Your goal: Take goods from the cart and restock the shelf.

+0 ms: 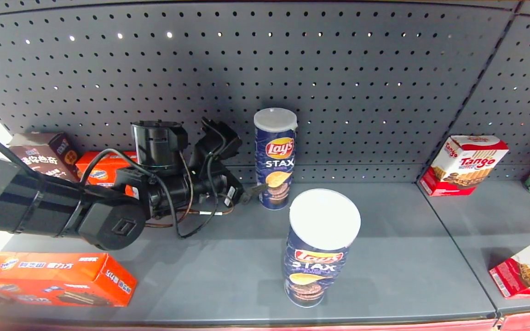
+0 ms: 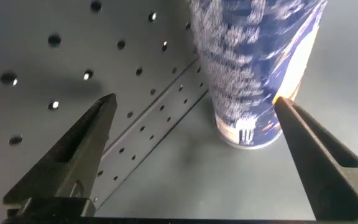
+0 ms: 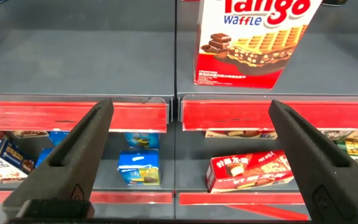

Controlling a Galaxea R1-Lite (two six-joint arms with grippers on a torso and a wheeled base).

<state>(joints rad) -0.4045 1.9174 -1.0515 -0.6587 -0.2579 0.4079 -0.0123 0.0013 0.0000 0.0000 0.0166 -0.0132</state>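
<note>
Two blue chip cans stand upright on the grey shelf [image 1: 398, 257]. The back can [image 1: 274, 158] is close to the pegboard; the front can [image 1: 320, 248] is near the shelf's front edge. My left gripper [image 2: 192, 102] reaches in from the left, low over the shelf, and is open. The back can [image 2: 253, 68] stands just beyond its fingertips, with one finger [image 2: 319, 152] close beside the can's base. Nothing is between the fingers. My right gripper [image 3: 190, 107] is open and empty, out in front of the shelf's red price rails [image 3: 241, 115].
Orange boxes [image 1: 58, 278] [image 1: 101, 170] and a brown box [image 1: 44, 154] lie at the shelf's left. Waffle boxes [image 1: 465, 165] [image 1: 529, 271] stand in the right bay beyond a divider. A waffle box [image 3: 253, 40] stands above the rail. Lower shelves hold more packs [image 3: 250, 171].
</note>
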